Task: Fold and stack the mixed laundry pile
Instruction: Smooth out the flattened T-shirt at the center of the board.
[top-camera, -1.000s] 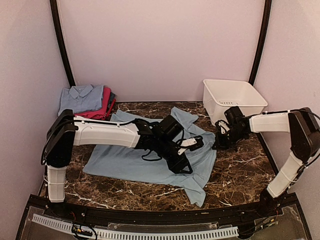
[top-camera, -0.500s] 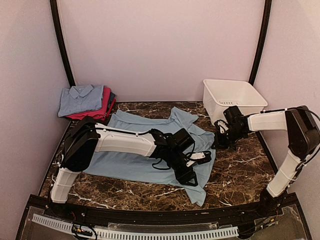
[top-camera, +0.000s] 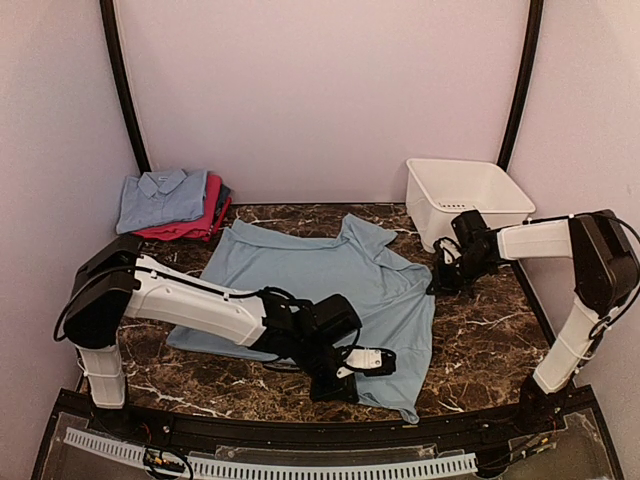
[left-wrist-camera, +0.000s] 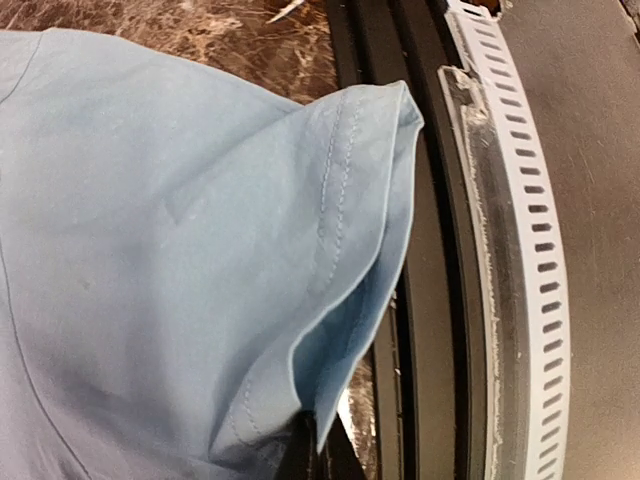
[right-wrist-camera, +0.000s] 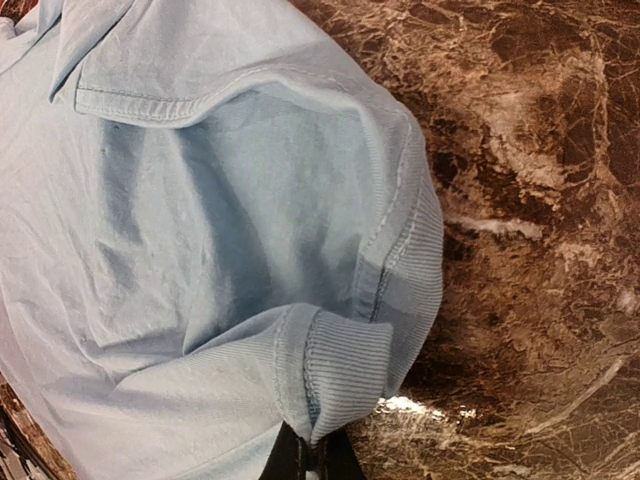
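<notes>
Lab test booth, plain walls (top-camera: 320, 90), marble tabletop (top-camera: 480, 340)

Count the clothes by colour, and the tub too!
Blue clothes: 2, the spread shirt and the folded shirt
Pink clothes: 1, the pink piece
Dark clothes: 1, the dark piece
White tub: 1
Total: 5

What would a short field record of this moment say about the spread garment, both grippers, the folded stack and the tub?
spread garment: pale blue cloth T-shirt, lying open on the dark marble table
left gripper: shut on the shirt's near sleeve hem, by the table's front edge
right gripper: shut on the shirt's ribbed neckband
folded stack: back left; pale blue collared piece over magenta-pink and dark ones
white rectangular plastic tub: back right
</notes>
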